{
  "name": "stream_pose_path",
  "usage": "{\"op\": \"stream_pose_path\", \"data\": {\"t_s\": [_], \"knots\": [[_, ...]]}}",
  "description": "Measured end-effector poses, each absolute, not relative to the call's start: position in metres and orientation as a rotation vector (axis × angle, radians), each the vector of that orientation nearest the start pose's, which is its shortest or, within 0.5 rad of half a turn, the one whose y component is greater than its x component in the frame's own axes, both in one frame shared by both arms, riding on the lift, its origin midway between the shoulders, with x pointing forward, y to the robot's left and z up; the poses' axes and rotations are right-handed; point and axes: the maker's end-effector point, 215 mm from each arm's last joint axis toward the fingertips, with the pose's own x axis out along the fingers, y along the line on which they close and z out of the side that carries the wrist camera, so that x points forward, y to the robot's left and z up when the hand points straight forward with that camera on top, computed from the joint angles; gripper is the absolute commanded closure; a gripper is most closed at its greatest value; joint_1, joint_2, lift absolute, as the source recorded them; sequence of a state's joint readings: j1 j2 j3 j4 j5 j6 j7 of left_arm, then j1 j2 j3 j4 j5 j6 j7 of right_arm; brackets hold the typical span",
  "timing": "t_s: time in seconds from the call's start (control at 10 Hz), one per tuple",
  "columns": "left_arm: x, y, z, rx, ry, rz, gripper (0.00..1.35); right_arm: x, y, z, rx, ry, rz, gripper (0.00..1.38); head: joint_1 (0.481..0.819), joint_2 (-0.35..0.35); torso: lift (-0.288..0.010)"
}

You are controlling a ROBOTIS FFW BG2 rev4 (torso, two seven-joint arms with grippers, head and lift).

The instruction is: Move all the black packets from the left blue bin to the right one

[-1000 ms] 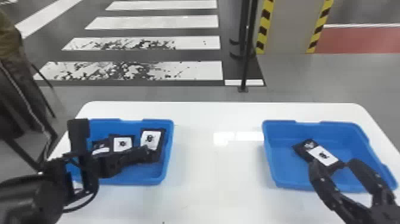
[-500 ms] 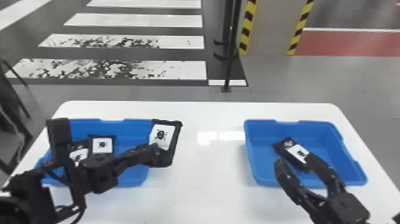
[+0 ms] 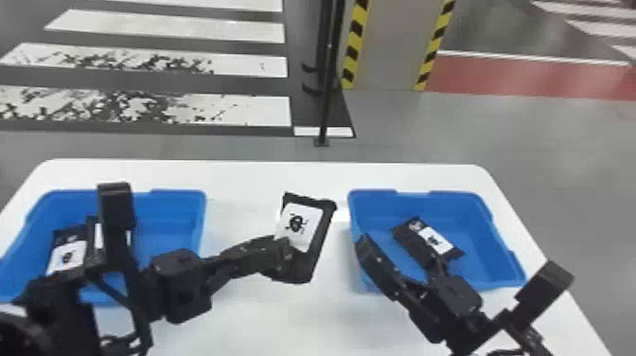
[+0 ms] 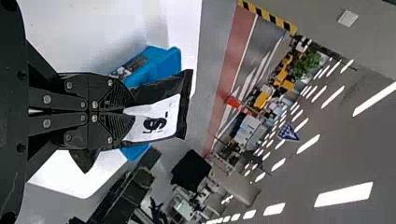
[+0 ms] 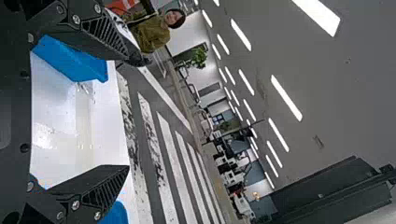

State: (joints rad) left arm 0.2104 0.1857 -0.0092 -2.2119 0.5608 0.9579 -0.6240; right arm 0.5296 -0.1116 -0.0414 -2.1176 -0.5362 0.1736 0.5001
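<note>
Black packets [image 3: 56,239] lie in both bins, and I have one more up in the air. Under everything spreads my white table [image 3: 246,326]. On it stand the left blue bin [image 3: 177,196] and, well apart from it, the right blue bin [image 3: 478,227]. My left gripper [image 3: 284,253] is over the table between the bins, its fingers clamped on the held packet [image 3: 314,258], which tilts there near the right bin. My right gripper [image 3: 399,251] is at the right bin's near side, fingers spread wide with nothing between them. Inside that bin one packet [image 3: 410,244] lies slanted, one of my fingers covering part of its near end. At least two packets lie in the left bin, partly hidden behind my left arm. Smallest is the held packet's white label [image 3: 288,220], marked with a dark bug shape.
</note>
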Motion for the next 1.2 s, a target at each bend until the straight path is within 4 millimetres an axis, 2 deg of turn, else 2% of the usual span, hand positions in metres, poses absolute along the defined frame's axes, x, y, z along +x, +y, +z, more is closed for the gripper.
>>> {"op": "stream_pose_path", "data": {"t_s": [0.2,0.3,0.4,0.5,0.6,0.7,0.8,1.0,1.1,1.2], "knots": [[0.389,0.019,-0.314,-0.441,0.486,-1.013,1.2,0.405,-0.109,-0.298,0.523,0.057,0.632,0.22,0.695,-0.129,-0.14],[0.385,0.012,-0.316,-0.449,0.496,-1.031,1.2,0.404,-0.101,-0.294,0.538,0.059,0.652,0.47,0.695,-0.129,-0.14],[0.382,0.006,-0.318,-0.458,0.506,-1.045,1.2,0.402,-0.091,-0.294,0.556,0.078,0.677,0.99,0.695,-0.127,-0.14],[0.38,0.002,-0.32,-0.464,0.511,-1.054,1.2,0.398,-0.082,-0.298,0.586,0.107,0.698,1.09,0.695,-0.119,-0.14],[0.379,0.0,-0.319,-0.47,0.508,-1.059,1.2,0.397,-0.079,-0.302,0.6,0.122,0.703,1.31,0.695,-0.116,-0.14],[0.379,-0.001,-0.317,-0.473,0.504,-1.061,1.2,0.399,-0.082,-0.3,0.595,0.105,0.696,1.28,0.695,-0.117,-0.14],[0.38,0.0,-0.316,-0.476,0.5,-1.059,0.99,0.402,-0.085,-0.295,0.587,0.081,0.688,1.28,0.695,-0.123,-0.14],[0.38,0.005,-0.32,-0.498,0.507,-1.037,0.16,0.404,-0.088,-0.293,0.591,0.068,0.681,1.28,0.695,-0.122,-0.14],[0.38,0.012,-0.325,-0.51,0.514,-1.017,0.08,0.408,-0.094,-0.296,0.587,0.069,0.669,1.28,0.695,-0.12,-0.14],[0.381,0.024,-0.329,-0.52,0.51,-0.987,0.15,0.418,-0.103,-0.302,0.573,0.072,0.651,1.28,0.695,-0.115,-0.14]]}}
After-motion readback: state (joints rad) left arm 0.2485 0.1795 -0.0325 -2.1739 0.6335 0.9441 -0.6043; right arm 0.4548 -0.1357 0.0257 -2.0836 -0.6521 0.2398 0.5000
